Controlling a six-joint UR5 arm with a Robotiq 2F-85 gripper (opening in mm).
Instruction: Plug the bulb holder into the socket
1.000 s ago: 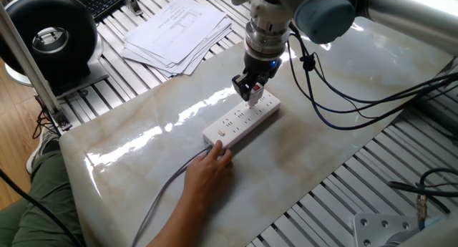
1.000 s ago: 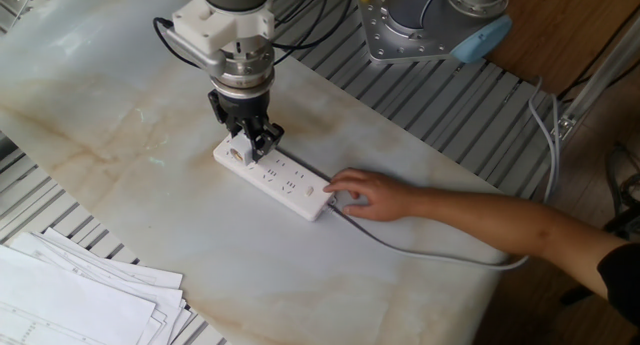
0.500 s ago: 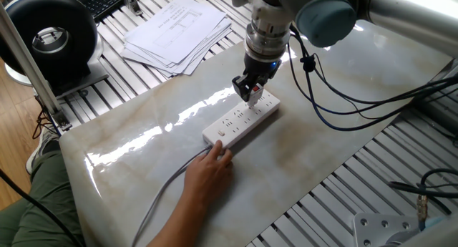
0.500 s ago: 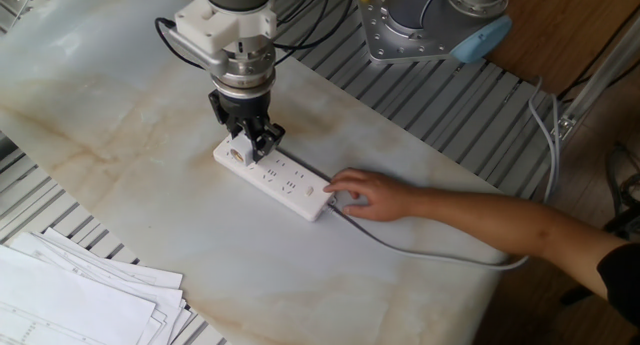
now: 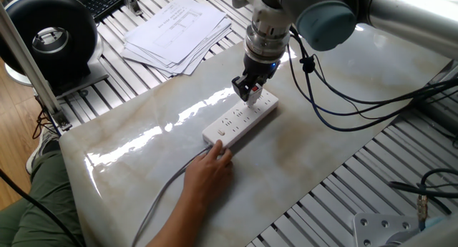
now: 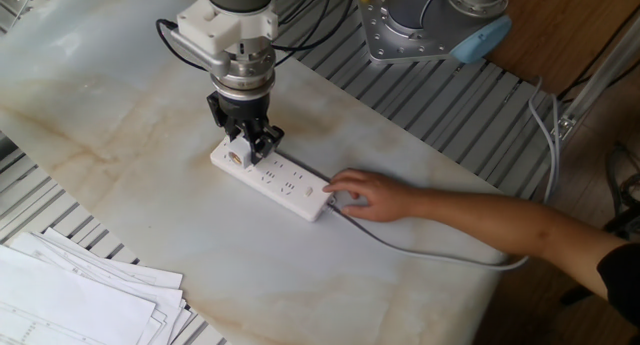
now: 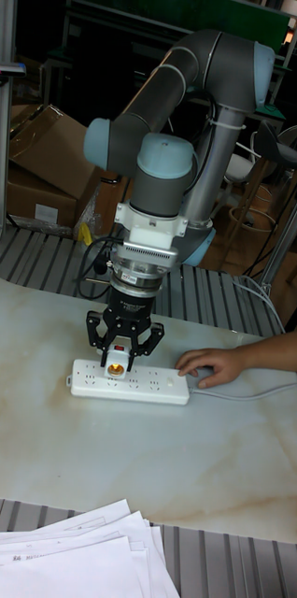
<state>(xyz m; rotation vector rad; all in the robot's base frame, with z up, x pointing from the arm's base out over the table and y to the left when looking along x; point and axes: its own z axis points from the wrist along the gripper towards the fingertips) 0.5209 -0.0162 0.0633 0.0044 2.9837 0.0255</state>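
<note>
The socket (image 5: 240, 119) (image 6: 287, 181) (image 7: 158, 384) is a long white power strip lying on the marble table. The bulb holder (image 5: 252, 95) (image 6: 237, 154) (image 7: 118, 363), small and white with a red mark, stands upright on the strip's second outlet from the end far from the cable. My gripper (image 5: 250, 90) (image 6: 245, 141) (image 7: 120, 351) points straight down and is shut on the bulb holder. Whether the holder's pins sit fully in the holes is hidden by the fingers.
A person's hand (image 5: 210, 170) (image 6: 371, 196) (image 7: 208, 363) presses on the strip's cable end. A paper stack (image 5: 179, 28) (image 6: 80, 295) (image 7: 74, 556) lies near the table edge. Black cables (image 5: 343, 97) hang from the arm. A round black device (image 5: 50, 32) stands off the table.
The gripper with the bulb holder has shifted very slightly, and the strip's far end has moved a little with it. The hand has stayed on the strip.
</note>
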